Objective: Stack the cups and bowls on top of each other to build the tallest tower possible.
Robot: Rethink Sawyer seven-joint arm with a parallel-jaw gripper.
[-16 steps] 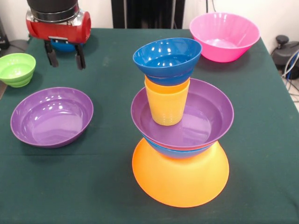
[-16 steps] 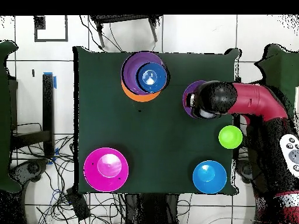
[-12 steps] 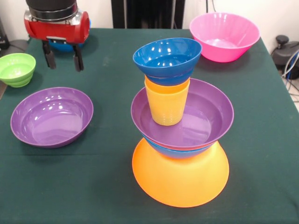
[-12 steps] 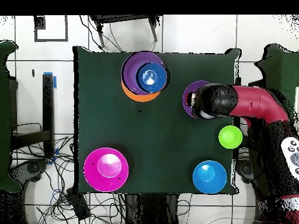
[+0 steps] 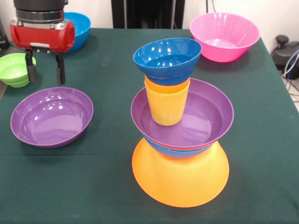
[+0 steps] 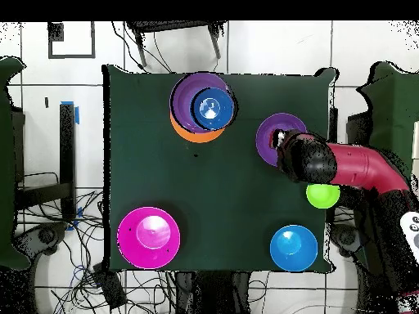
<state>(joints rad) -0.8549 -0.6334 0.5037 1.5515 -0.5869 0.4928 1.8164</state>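
The tower stands on an upside-down yellow-orange bowl (image 5: 180, 179). On it sit a blue bowl (image 5: 180, 150), a purple bowl (image 5: 208, 116), a ribbed yellow cup (image 5: 167, 106) and, on top, another blue bowl (image 5: 167, 57). From overhead the tower (image 6: 203, 106) is near the table's top edge. My gripper (image 5: 46, 74) hangs open and empty at the far left, above a loose purple bowl (image 5: 51, 116) and beside a small green bowl (image 5: 13, 69). In the overhead view the arm (image 6: 360, 168) reaches over the purple bowl (image 6: 277, 133).
A large pink bowl (image 5: 224, 35) sits at the back right and shows in the overhead view as the pink bowl (image 6: 148, 233). A bright blue bowl (image 5: 80, 25) stands behind the gripper, seen from above as the blue bowl (image 6: 294, 248). Dark green cloth (image 5: 107, 186) covers the table.
The gripper has moved left and lower in the front view, toward the green bowl, uncovering the blue bowl behind it. It stays open. The tower and bowls have not moved.
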